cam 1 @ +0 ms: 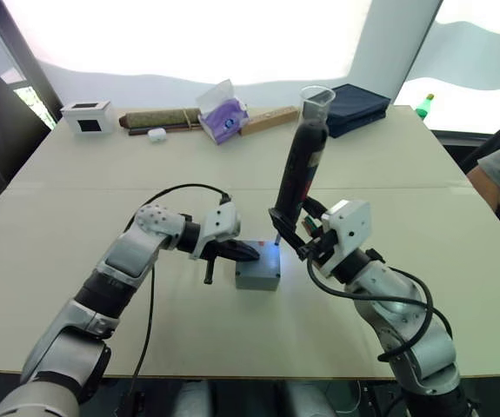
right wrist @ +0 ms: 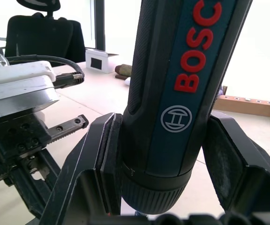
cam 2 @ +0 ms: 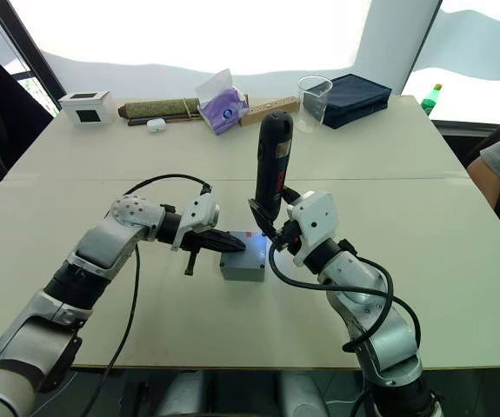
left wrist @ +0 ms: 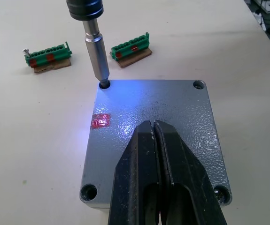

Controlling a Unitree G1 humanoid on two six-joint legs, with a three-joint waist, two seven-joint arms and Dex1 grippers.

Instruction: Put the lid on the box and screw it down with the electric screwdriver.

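The box [cam 1: 258, 274] sits mid-table with the lid [left wrist: 156, 126] already seated flush on it, a red mark on the lid's top glowing under a blue light. The left gripper [left wrist: 157, 159] presses down on the lid, its two black fingers closed tight against each other with nothing between them, tips resting near the lid's middle. The right gripper [cam 2: 271, 228] is clenched around the screwdriver [cam 2: 271, 161], gripping the lower body of the tool, which stands nearly upright, leaning slightly towards 1 o'clock. Its metal bit [left wrist: 96, 58] goes down into the screw hole at the lid's far corner, on the right gripper's side. The lid's other three corner holes are in plain sight.

On the table just to the right of the box, two green terminal blocks [left wrist: 48, 54] lie apart from each other. At the table's 12 o'clock edge stand a white cube [cam 1: 89, 115], a tissue pack [cam 1: 223, 113], a clear cup [cam 2: 315, 91] and a dark blue case [cam 1: 358, 106].
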